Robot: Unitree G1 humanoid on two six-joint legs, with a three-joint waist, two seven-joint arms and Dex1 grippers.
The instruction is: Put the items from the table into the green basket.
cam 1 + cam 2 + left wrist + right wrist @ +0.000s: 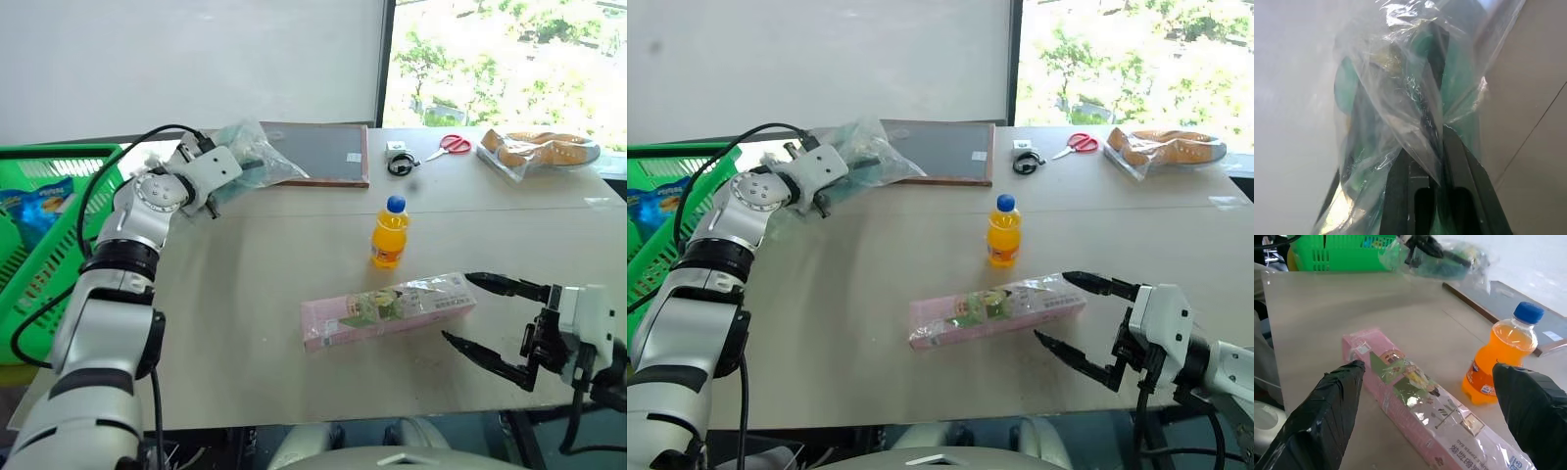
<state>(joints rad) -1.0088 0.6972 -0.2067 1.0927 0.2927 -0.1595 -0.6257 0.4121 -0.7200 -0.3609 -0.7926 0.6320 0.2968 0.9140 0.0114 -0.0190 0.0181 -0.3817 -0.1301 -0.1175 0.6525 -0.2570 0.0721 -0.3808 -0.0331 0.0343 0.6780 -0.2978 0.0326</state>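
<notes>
My left fingers (pixel 1422 161) clamp the bag (pixel 250 157) at the counter's (pixel 245 294) far side; box (pixel 387 308) and bottle (pixel 389 233) wait (basket (pixel 54 157) at left), right fingers (pixel 490 318) apart.

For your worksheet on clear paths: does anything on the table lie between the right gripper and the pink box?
Nothing visible does. The right gripper stands open just off one end of the pink box, with bare table between them. The orange bottle stands farther back, off that line.
</notes>
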